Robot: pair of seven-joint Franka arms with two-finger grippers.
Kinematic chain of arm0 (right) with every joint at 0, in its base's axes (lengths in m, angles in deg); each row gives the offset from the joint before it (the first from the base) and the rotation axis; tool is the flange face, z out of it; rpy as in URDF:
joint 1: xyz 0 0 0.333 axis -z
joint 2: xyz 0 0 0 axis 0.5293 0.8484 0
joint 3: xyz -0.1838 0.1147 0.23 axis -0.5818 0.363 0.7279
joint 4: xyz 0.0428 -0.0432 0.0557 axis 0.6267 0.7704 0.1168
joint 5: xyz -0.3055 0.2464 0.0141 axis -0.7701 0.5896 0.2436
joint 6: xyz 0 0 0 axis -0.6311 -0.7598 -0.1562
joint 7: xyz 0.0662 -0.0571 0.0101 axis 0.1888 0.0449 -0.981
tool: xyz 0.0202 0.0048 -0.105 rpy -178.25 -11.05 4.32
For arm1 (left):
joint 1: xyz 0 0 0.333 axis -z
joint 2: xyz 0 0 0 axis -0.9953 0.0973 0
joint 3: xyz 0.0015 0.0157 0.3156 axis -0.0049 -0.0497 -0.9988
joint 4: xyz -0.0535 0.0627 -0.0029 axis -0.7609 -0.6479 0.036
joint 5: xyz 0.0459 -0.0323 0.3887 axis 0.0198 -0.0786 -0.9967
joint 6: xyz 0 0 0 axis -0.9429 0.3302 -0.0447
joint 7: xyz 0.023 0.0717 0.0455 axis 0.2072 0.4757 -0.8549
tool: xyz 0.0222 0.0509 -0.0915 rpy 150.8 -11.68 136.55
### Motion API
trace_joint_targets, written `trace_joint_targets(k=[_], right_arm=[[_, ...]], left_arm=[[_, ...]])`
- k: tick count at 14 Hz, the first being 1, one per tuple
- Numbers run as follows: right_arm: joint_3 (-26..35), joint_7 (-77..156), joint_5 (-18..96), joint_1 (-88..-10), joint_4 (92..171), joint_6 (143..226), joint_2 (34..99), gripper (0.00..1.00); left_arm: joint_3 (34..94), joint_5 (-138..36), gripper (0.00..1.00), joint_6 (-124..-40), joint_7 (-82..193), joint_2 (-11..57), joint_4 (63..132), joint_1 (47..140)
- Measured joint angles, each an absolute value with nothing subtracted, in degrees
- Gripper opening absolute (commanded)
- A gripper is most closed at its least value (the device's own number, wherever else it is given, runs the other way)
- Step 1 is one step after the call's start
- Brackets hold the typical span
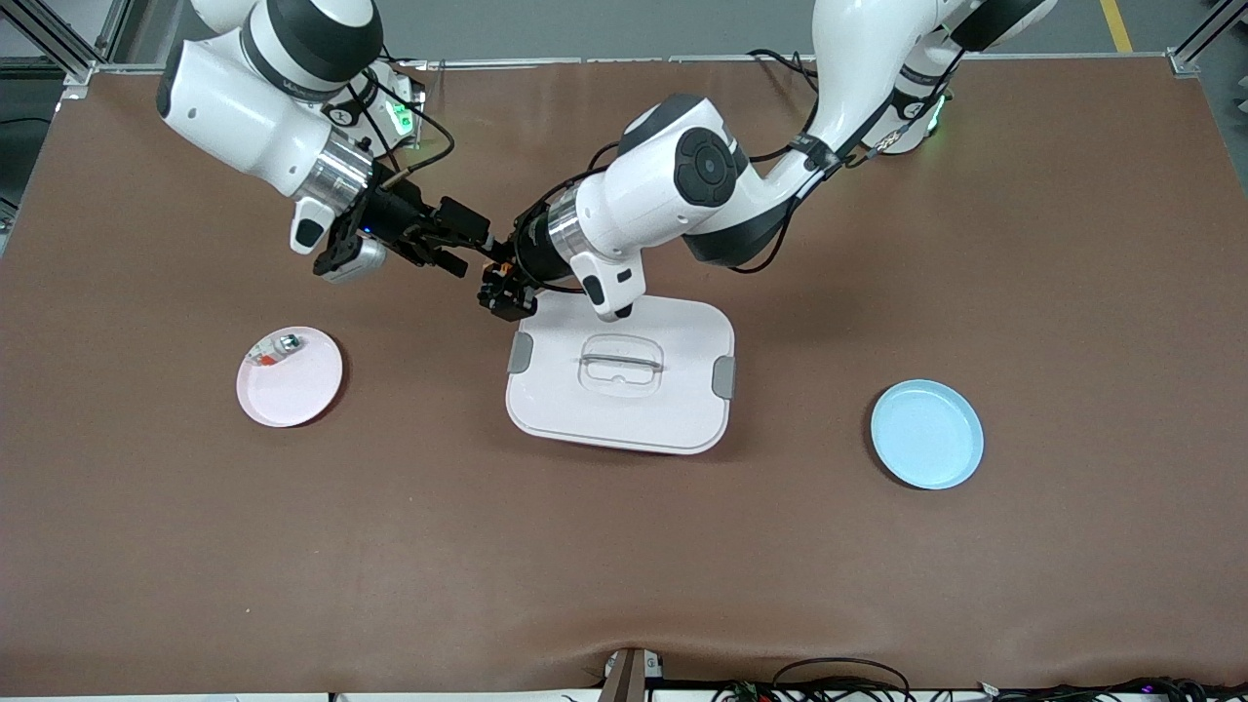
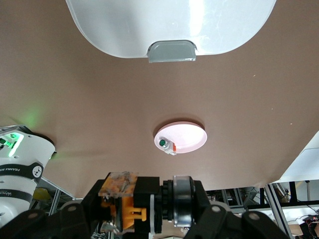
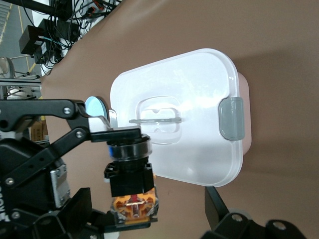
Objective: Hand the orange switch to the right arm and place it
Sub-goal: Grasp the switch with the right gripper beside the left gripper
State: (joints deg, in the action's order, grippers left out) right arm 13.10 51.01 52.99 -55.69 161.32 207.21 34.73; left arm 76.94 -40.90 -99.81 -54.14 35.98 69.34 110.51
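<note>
Handover step: right gripper (image 1: 456, 252) is spread wide around the small black-and-orange switch (image 1: 501, 276), not yet clamped, while the left gripper (image 1: 504, 291) grasps it in the air beside the white lidded box (image 1: 624, 375). Next: right closes, then left releases.

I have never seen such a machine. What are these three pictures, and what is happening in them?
Two white robot arms work at a brown table. One picture looks down from a high camera; the other two come from cameras on each arm's wrist. On the table lie a white lidded box, a pink plate holding a small silver part, and a blue plate. The left gripper, above the table next to the box, is shut on the orange switch. The right gripper has its fingers open beside the switch, ready to take it.
</note>
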Motion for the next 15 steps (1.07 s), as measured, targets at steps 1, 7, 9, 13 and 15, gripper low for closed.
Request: trace_joint_targets(k=[1,7,9,13,15], right_arm=[[13.1,51.0,53.0,-55.7,161.3,207.2,35.0,1.0],[13.1,51.0,53.0,-56.3,161.4,207.2,35.7,1.0],[13.1,51.0,53.0,-56.5,161.4,207.2,35.9,0.96],[13.1,50.9,53.0,-56.7,161.4,207.3,36.2,0.45],[13.1,50.9,53.1,-57.1,161.1,207.6,36.1,0.18]], left_arm=[[76.9,-40.9,0.0,-99.8,-54.1,36.0,69.3,110.5],[76.9,-40.9,0.0,-99.8,-54.1,36.0,69.3,110.5],[76.8,-40.9,0.0,-99.8,-54.1,36.0,69.3,110.5],[76.7,-40.9,0.0,-99.8,-54.1,36.1,69.3,110.5],[76.6,-40.9,0.0,-99.8,-54.1,36.5,69.4,110.6]])
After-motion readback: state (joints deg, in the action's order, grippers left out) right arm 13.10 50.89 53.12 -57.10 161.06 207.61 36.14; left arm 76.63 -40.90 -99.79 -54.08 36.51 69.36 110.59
